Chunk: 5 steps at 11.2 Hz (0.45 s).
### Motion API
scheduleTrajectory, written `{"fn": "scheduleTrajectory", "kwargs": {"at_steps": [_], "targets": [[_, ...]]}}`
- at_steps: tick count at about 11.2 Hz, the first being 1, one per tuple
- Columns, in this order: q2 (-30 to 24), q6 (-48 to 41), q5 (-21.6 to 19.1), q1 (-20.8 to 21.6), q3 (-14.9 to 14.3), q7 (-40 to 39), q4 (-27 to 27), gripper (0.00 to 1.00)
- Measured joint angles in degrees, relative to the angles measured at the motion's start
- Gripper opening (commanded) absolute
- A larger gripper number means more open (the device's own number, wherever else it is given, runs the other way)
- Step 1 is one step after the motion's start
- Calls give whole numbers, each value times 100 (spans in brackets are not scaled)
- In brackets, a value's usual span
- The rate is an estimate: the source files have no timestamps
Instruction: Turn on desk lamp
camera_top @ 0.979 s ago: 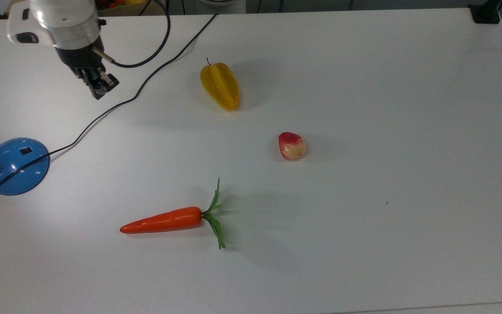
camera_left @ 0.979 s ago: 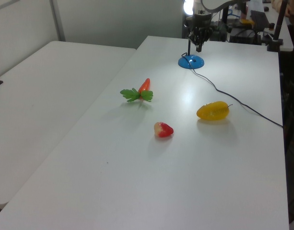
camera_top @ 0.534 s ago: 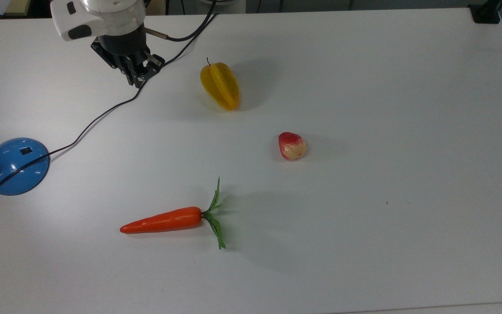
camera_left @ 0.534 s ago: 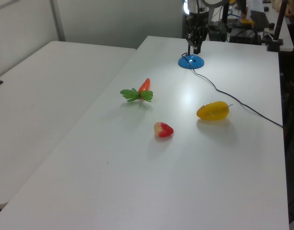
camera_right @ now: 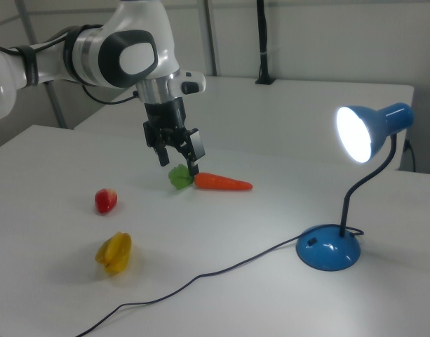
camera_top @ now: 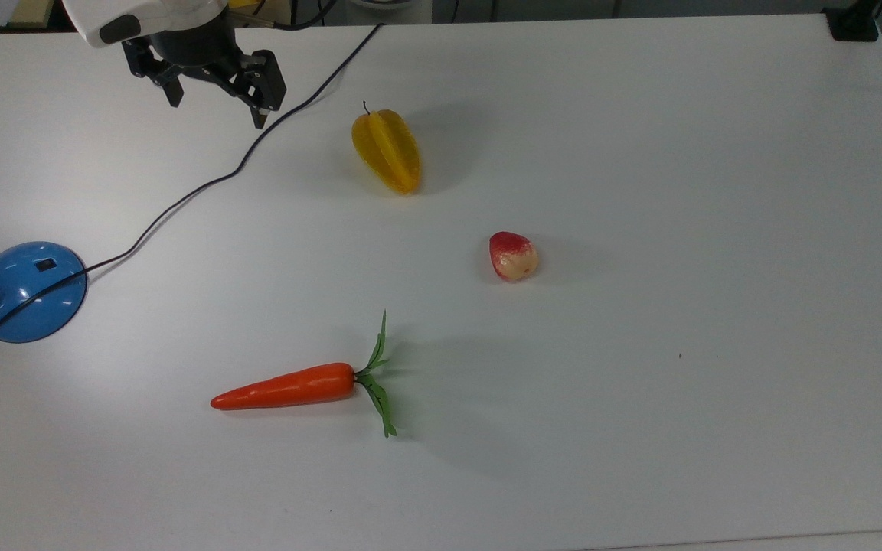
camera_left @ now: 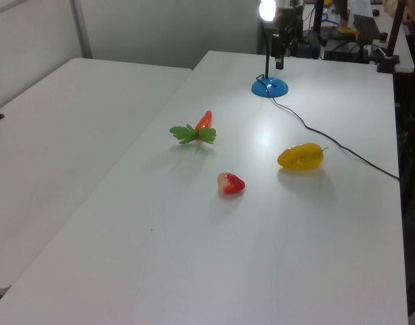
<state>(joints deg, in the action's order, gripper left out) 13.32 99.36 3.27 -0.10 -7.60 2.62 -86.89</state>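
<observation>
In the top view we see a plain white tabletop (camera_top: pixel 640 153) reaching almost to every edge. At the top view's left edge sits the glossy blue dome base of the desk lamp (camera_top: pixel 27 295), with a small black rectangular switch (camera_top: pixel 45 265) on its upper side and a thin black stem leaving the picture. A long black cord (camera_top: pixel 204 184) winds from the base up to the far edge. The robot's black two-finger tool (camera_top: pixel 215 96) hangs at the top, well apart from the lamp base, its fingers spread wide and holding nothing. Three toy foods lie on the surface: one yellow ridged starfruit (camera_top: pixel 387 151), one small red and cream strawberry-like fruit (camera_top: pixel 513 255) and one orange carrot with green leaves (camera_top: pixel 299 386).

In the left view we see a second white table (camera_left: pixel 65 135) beside the first, grey wall panels behind, and dark equipment at the far end. The lamp (camera_left: pixel 270 87) stands at the far end of the tabletop, and a bright glow (camera_left: pixel 267 9) shows above it, something the top view leaves out. The tool (camera_left: pixel 279 51) hangs just beside the stem.

In the right view we see the whole lamp (camera_right: pixel 329 247): dome base, curved black stem and a blue shade (camera_right: pixel 372 131) shining white. The white arm (camera_right: pixel 95 56) holds the open tool (camera_right: pixel 177 158) above the tabletop in front of the carrot (camera_right: pixel 222 183).
</observation>
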Motion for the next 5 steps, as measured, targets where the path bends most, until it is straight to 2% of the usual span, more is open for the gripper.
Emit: {"fn": "scheduleTrajectory", "kwargs": {"at_steps": [5], "targets": [[-174, -329, -124, 63, 39, 0, 43, 100]]}}
